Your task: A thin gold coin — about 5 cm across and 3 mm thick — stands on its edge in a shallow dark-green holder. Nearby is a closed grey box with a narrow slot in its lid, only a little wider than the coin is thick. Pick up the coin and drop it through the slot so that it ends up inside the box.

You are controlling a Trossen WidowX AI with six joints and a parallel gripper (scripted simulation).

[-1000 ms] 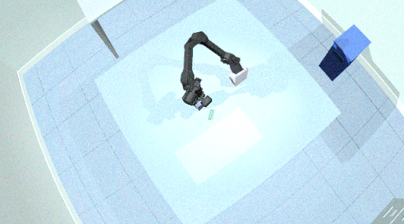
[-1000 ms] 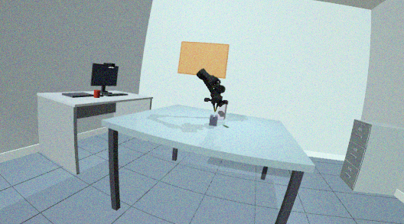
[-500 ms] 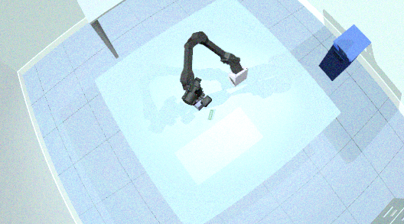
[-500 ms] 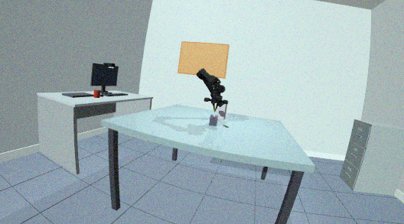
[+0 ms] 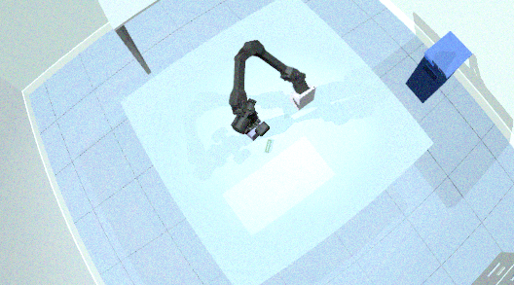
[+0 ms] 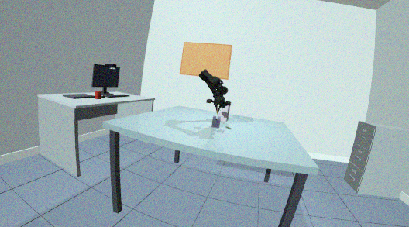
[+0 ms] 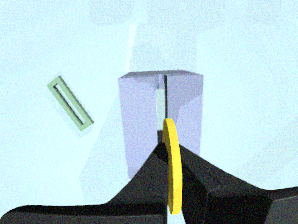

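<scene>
Tabletop (image 5: 370, 124) first: a broad pale slab on which everything is carried, with the arm folded in an arch near its middle. At the far end of that arch the grey box (image 7: 161, 112) is seen, and in the wrist view it lies straight ahead of and below the end effector (image 7: 172, 163), its lid facing up toward the camera.

Across that lid a dark slot (image 7: 165, 92) is drawn as a thin line, running directly away from the wrist. This is the relation on which the coming move is judged to turn: the slot's long axis and the coin's plane appear to lie in the same line, with the coin's upper edge overlapping the near end of the slot in the picture. Height above the lid cannot be told from these views.

Off to the left and well apart from the box, the green holder (image 7: 71, 103) is seen lying vacant, its groove angled diagonally.

Smallest of all, the gold coin (image 7: 172, 165) is presented edge-on, a narrow yellow sliver pinched between the two dark fingers, which are closed tight on its flat faces. Little sideways correction seems to be needed; a slight drift right of the slot line may have to be trimmed before release.
</scene>
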